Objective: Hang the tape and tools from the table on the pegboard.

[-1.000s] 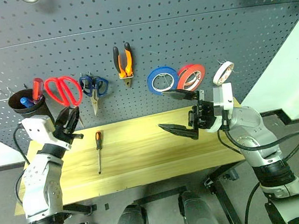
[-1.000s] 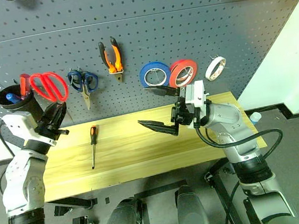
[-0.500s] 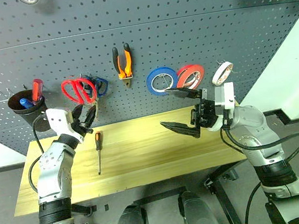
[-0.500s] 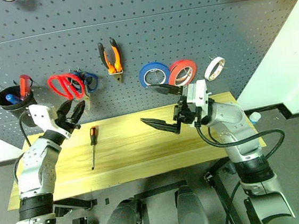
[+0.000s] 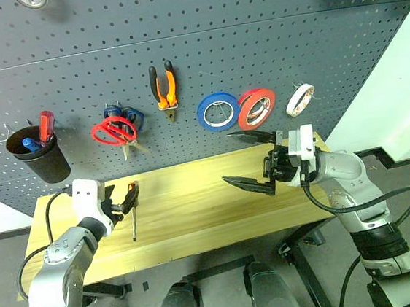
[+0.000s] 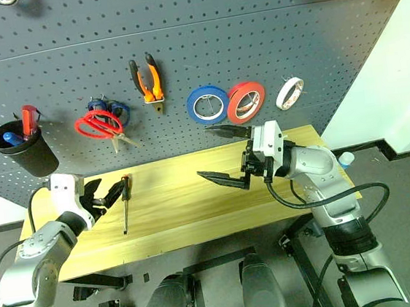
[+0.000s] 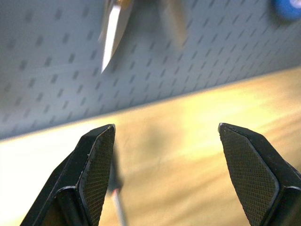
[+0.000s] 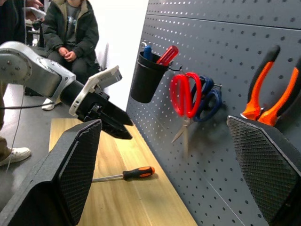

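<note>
Head views: the pegboard (image 5: pixel 252 38) carries the red-handled scissors (image 5: pixel 113 131), hung overlapping the blue-handled scissors (image 5: pixel 126 116). To their right hang the pliers (image 5: pixel 165 86), a blue roll (image 5: pixel 217 112), a red roll (image 5: pixel 257 108) and the whitish tape (image 5: pixel 301 99). A black cup (image 5: pixel 40 155) hangs at the far left. The screwdriver (image 5: pixel 132 209) lies on the desk (image 5: pixel 196 206), not yet hung. The left gripper (image 5: pixel 122 202) is low over the desk just beside the screwdriver handle, fingers parted, empty. The right gripper (image 5: pixel 253 161) hovers above the desk's right half, spread wide, empty.

Left wrist view: both fingers (image 7: pixel 96 165) stand apart with nothing between them; desk surface and pegboard lie beyond.

Right wrist view: fingers (image 8: pixel 75 165) released, wide. The screwdriver (image 8: pixel 124 175) lies near the pegboard's foot. A seated person (image 8: pixel 70 33) is in the background.
</note>
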Controlling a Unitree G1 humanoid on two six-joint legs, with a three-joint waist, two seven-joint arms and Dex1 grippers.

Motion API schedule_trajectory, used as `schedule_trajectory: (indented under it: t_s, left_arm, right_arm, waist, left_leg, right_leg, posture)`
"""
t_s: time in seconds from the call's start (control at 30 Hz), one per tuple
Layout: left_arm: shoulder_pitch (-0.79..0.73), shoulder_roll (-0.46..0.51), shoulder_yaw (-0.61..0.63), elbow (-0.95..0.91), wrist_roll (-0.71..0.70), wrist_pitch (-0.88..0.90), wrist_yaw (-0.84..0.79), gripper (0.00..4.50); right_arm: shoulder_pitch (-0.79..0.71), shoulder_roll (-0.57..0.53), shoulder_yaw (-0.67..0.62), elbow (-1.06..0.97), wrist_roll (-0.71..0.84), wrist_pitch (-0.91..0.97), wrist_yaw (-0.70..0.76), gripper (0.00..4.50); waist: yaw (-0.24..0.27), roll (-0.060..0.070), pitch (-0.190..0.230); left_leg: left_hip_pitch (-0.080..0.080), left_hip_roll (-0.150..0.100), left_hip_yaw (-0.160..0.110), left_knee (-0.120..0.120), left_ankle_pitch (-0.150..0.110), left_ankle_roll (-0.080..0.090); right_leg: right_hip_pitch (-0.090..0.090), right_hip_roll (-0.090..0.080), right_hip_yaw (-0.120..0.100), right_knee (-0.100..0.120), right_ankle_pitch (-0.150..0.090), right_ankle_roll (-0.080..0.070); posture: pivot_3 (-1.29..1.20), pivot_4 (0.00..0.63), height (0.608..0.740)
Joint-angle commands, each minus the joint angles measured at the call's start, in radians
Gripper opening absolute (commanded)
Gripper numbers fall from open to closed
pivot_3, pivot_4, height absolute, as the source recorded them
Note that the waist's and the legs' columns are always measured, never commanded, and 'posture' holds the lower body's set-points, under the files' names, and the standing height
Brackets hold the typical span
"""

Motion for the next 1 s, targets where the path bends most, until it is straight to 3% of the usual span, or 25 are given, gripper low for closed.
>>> schedule_trajectory:
  t_s: [0.03,0.1,0.23,0.5,0.87,1.0]
  left_arm:
    - [-0.033,0.047,-0.031,0.077,0.074,0.101,0.059,4.03]
    - [-0.085,0.041,-0.036,0.173,0.086,0.142,0.082,4.47]
    - [-0.262,0.011,-0.039,0.437,0.136,0.208,0.170,4.47]
    - [-0.548,-0.017,-0.061,0.874,0.197,0.134,0.177,4.47]
    - [-0.794,-0.043,-0.092,1.331,0.277,-0.015,0.190,4.47]
    - [-0.834,-0.048,-0.082,1.400,0.284,-0.067,0.191,3.52]
  right_arm:
    - [-0.003,0.008,0.005,0.000,-0.011,-0.027,0.009,4.50]
    - [0.001,0.009,0.007,-0.001,-0.015,-0.029,0.010,4.50]
    - [0.010,0.009,0.008,-0.002,-0.025,-0.035,0.010,4.50]
    - [0.039,-0.008,0.007,-0.026,-0.029,-0.015,0.005,4.50]
    - [0.085,-0.043,0.010,-0.045,-0.040,0.000,0.008,4.50]
    - [0.112,-0.082,0.022,-0.054,-0.045,0.034,0.029,4.50]
  waist:
    - [0.000,0.000,0.000]
    - [0.000,0.001,0.000]
    - [0.006,0.000,0.000]
    - [0.001,0.000,0.000]
    - [-0.002,-0.001,0.000]
    - [-0.001,-0.001,0.000]
  left_leg:
    - [0.000,0.000,0.000,0.000,0.000,0.000]
    - [0.001,0.000,0.000,-0.001,0.000,0.000]
    - [0.000,0.000,0.000,0.000,0.000,0.000]
    - [0.000,0.000,-0.001,-0.002,0.000,0.000]
    - [-0.001,0.000,0.000,-0.002,0.000,0.000]
    - [-0.001,0.000,0.000,-0.002,0.000,0.000]
  right_leg:
    - [0.000,0.000,0.000,0.000,0.000,0.000]
    - [0.000,0.000,0.000,0.000,0.000,0.000]
    - [0.000,0.000,0.000,0.000,0.000,0.000]
    - [-0.001,0.000,-0.001,0.000,0.004,0.001]
    - [-0.001,0.000,-0.001,-0.001,0.003,0.004]
    - [-0.001,0.000,-0.001,-0.001,0.002,0.005]
  posture:
    - [-0.06,0.098,0.740]
    - [-0.06,0.101,0.740]
    - [-0.07,0.102,0.740]
    - [-0.09,0.104,0.740]
    - [-0.11,0.107,0.740]
    - [-0.12,0.109,0.740]
